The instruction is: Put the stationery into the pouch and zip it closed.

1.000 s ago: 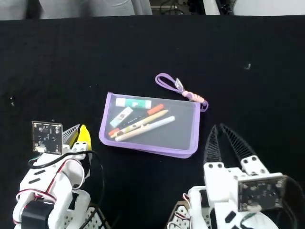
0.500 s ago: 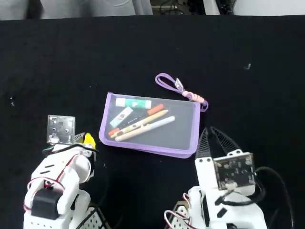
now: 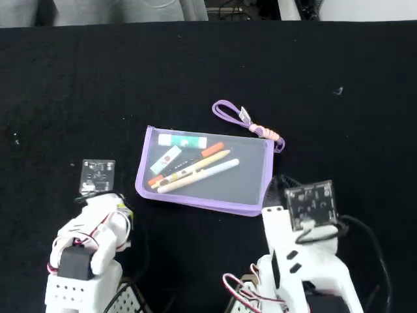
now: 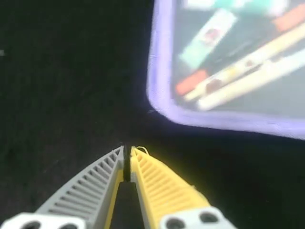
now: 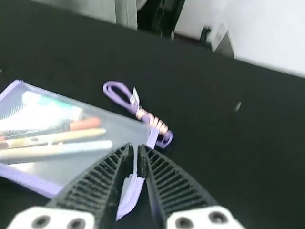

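**Purple pouch loaded, zip check to come**

On the left, the left gripper [image 4: 127, 150] hung low over the black table [image 3: 78, 85], fingers pressed together on nothing, just short of the pouch's [image 3: 205, 171] near-left corner. Centre table lay the pouch, flat, with the stationery [image 3: 189, 164] inside behind the clear face. Its cord [image 3: 228, 112] looped off the far-right corner. And the right gripper [image 5: 135, 147] hung high by the pouch's right edge, fingers all but together; a sliver of purple showed in the slit, not pinched.

To finish cleanly, I'd pin the left corner and draw the cord straight along the top edge, low and steady.

The count: one pouch, one cord, two grippers, five or six pieces of stationery, overlapping.
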